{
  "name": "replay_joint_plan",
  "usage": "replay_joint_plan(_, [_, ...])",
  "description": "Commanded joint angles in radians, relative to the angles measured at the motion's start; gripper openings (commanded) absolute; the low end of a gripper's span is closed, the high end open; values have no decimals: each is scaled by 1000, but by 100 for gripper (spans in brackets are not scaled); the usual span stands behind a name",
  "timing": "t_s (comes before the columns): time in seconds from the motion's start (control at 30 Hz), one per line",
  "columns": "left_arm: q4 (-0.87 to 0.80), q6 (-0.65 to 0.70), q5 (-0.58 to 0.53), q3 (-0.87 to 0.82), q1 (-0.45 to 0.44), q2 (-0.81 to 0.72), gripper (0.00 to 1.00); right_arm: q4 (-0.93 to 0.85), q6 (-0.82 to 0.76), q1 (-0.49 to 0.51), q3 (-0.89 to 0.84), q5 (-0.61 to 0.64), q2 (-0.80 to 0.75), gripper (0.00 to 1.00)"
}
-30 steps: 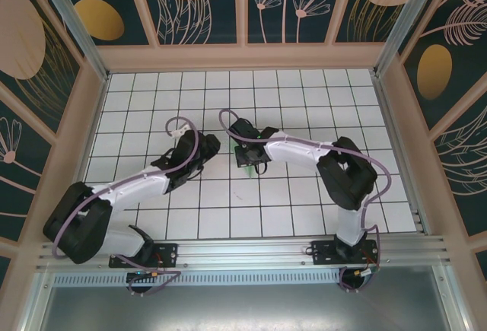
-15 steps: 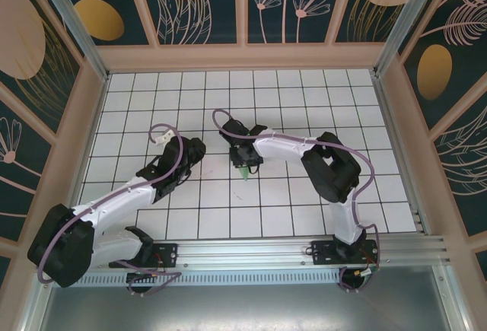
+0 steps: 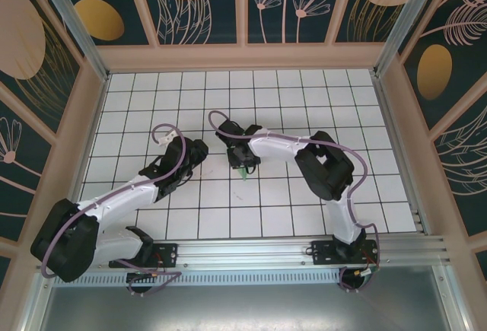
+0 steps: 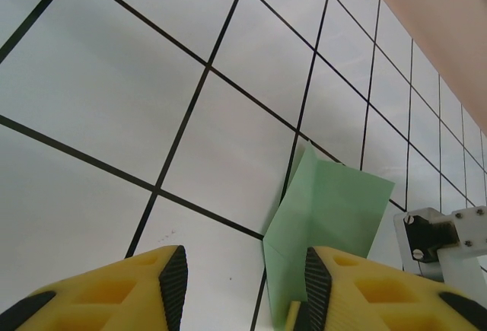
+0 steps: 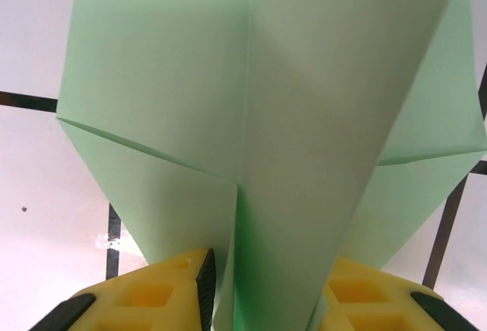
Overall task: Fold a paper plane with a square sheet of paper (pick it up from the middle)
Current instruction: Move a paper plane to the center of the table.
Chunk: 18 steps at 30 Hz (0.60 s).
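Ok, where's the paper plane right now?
In the top view the paper plane is near the middle of the table, between the right gripper's open fingers, just right of the open left gripper.

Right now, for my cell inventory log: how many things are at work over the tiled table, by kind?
paper plane: 1
grippers: 2, the left gripper and the right gripper
total: 3

Pale green paper plane (image 5: 251, 118), part-folded
Sharp centre crease, slanted folds either side; one end between the right gripper's open fingers, over white tiles (image 3: 304, 202) near mid-table
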Motion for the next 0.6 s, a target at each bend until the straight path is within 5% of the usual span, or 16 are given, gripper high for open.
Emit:
replay_joint_plan(0.0, [21, 9, 6, -10, 4, -2, 48, -60, -8, 16, 26, 25, 44, 34])
replay_joint_plan(0.3, [-12, 21, -35, 1, 5, -45, 49, -111, -20, 19, 143, 26, -43, 41])
replay_joint_plan(0.57, [-46, 42, -72, -3, 5, -100, 49, -82, -37, 11, 102, 95, -272, 44])
